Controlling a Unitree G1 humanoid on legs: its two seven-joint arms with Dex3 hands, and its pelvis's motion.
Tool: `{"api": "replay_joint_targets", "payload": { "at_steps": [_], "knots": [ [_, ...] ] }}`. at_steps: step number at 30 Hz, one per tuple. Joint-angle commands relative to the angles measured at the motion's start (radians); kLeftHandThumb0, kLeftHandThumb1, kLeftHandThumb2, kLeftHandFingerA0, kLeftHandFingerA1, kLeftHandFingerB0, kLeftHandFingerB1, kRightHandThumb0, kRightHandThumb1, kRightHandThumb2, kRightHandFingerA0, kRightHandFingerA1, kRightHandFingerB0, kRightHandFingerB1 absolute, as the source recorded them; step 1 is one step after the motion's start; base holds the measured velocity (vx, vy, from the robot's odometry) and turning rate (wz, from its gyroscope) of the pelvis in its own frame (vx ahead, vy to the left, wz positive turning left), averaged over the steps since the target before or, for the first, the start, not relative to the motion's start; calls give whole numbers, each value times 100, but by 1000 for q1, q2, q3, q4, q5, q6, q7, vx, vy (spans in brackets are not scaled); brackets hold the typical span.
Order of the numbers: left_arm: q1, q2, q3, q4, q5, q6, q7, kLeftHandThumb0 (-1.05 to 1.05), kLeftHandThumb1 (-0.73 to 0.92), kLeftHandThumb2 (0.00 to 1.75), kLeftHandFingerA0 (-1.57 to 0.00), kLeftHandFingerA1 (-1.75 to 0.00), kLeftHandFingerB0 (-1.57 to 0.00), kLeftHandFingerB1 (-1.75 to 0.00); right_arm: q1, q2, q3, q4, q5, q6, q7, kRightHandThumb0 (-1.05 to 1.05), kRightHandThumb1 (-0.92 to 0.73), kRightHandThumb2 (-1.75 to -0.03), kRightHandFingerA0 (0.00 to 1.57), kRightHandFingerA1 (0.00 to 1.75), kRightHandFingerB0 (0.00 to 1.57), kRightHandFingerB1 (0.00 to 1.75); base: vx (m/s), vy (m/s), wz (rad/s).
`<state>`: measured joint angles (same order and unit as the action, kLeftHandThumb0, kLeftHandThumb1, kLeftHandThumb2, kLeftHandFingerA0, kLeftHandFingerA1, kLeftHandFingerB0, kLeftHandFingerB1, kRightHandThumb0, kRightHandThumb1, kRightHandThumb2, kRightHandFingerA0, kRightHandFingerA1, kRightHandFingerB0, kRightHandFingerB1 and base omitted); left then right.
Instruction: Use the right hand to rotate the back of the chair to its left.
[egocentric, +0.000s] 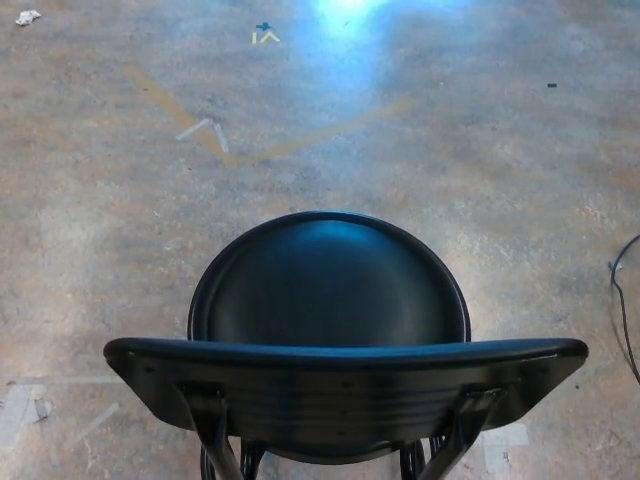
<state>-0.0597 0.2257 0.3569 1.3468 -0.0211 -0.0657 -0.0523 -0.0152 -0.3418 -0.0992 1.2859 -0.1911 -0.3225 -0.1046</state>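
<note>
A black chair stands right in front of me in the head view. Its round seat (335, 285) fills the lower middle of the picture. The curved backrest (345, 385) runs across the bottom, nearest to me, with its top edge level and two metal struts below it. The chair faces away from me. Neither of my hands nor any part of my arms shows in this view.
The chair stands on a worn concrete floor (120, 200) with tape marks (205, 130) and a bright light patch at the top middle. A black cable (625, 300) lies at the right edge. A white scrap (27, 17) lies at the far top left.
</note>
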Motion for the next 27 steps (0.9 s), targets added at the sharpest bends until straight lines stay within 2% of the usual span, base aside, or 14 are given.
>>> {"api": "replay_joint_targets", "payload": {
  "at_steps": [1, 2, 4, 6, 9, 10, 15, 16, 17, 18, 27],
  "knots": [
    [0, 9, 15, 14, -6, -25, 17, -57, 82, 64, -50, -47, -38, -37, -6, -13, 0, 6, 1, -135, -54, -95, -73, -111, 2, 30, 0, 6, 0, 0, 0],
    [-2, 8, 27, 15, -15, -22, 14, -57, 81, 64, -51, -48, -38, -38, -17, -22, 0, -17, 6, -167, -42, -97, -66, -108, 0, 7, 0, 9, 0, 0, 0],
    [-7, 6, 34, 14, -16, -21, 13, -58, 82, 64, -52, -49, -39, -39, -33, -43, 23, -65, -21, -247, -67, -105, -65, -110, 0, 3, 0, 7, 0, 0, 0],
    [-7, 6, 29, 14, -7, -27, 13, -57, 82, 64, -51, -50, -38, -39, -37, -52, 36, -89, -34, -280, -82, -101, -62, -108, 0, 4, 0, 10, 0, 0, 0],
    [-9, 7, 28, 14, -2, -29, 13, -58, 82, 64, -50, -49, -38, -38, -29, -69, 53, -180, -43, -364, -71, -105, -63, -106, 0, 0, 0, 2, 0, 0, 0],
    [-9, 8, 24, 15, 3, -27, 14, -58, 82, 64, -50, -48, -38, -38, -25, -79, 65, -225, -60, -386, -79, -105, -78, -65, 0, 0, 0, 0, 0, 0, 0],
    [-15, 9, 36, 16, -7, -18, 17, -58, 81, 64, -52, -48, -39, -38, 16, -112, 113, -411, -147, -389, -146, -105, -79, -65, 0, 0, 0, 0, 0, 0, 0],
    [-15, 10, 39, 15, -10, -19, 16, -59, 64, 97, -45, -59, -34, -52, 25, -112, 113, -440, -137, -391, -131, -104, -60, -104, 0, 0, 0, 3, 0, 0, 0],
    [-15, 10, 44, 15, -13, -19, 16, -59, 64, 97, -45, -59, -34, -52, 36, -114, 114, -477, -125, -391, -112, -104, -60, -104, 0, 0, 0, 3, 0, 0, 0],
    [-18, 12, 45, 14, -14, -16, 15, -59, 81, 64, -53, -48, -38, -37, 47, -117, 117, -516, -125, -384, -106, -105, -61, -104, 0, 0, 0, 3, 0, 0, 0],
    [-21, 14, 34, 15, 9, -24, 23, -59, 81, 64, -52, -48, -40, -38, 122, -156, 132, -784, -152, -306, -57, -104, -59, -104, 0, 0, 0, 0, 0, 0, 0]
  ]
}}
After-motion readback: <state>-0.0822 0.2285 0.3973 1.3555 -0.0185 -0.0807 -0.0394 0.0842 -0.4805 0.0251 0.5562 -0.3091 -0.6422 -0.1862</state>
